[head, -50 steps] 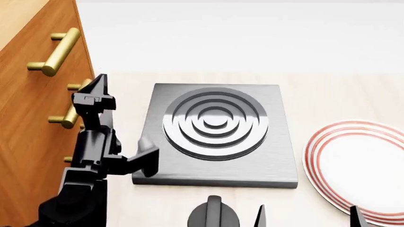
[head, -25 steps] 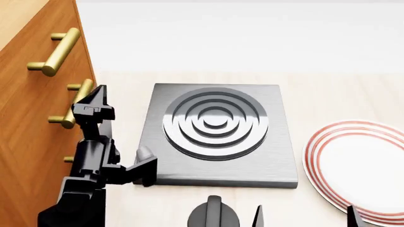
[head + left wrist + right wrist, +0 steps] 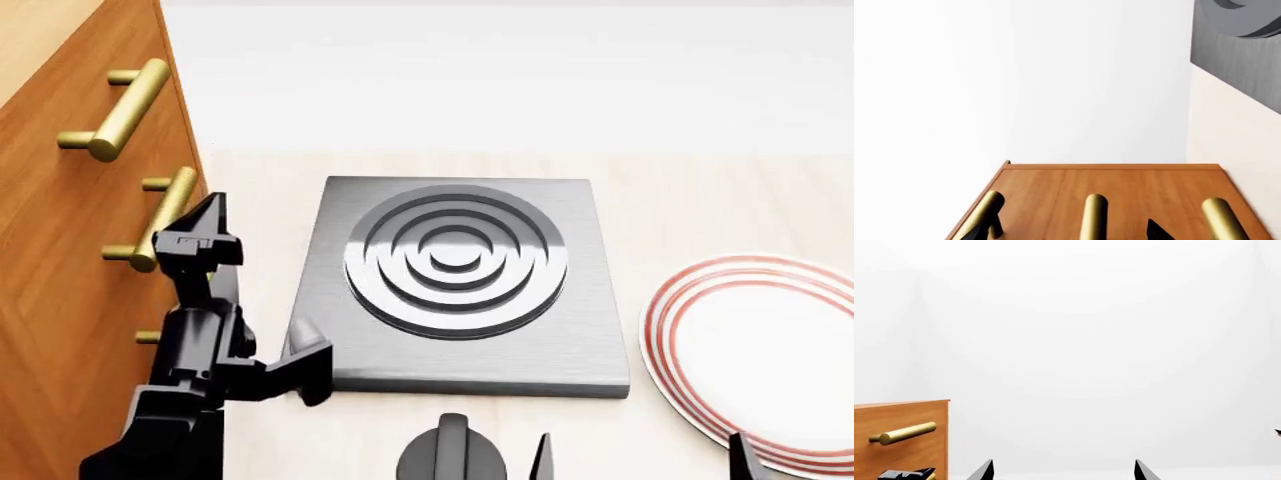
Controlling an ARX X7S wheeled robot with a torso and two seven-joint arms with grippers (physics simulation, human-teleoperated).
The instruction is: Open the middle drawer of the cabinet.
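The left pincer is seen released, fingertips spread about the middle drawer's handle, no contact confirmed. The middle drawer lies directly ahead, in the cabinet. The right pincer is held released, away from it, beyond the stove plate.

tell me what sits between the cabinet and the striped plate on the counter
In the head view, the grey stove plate lies between the cabinet and the striped plate; the left gripper is beside the cabinet.
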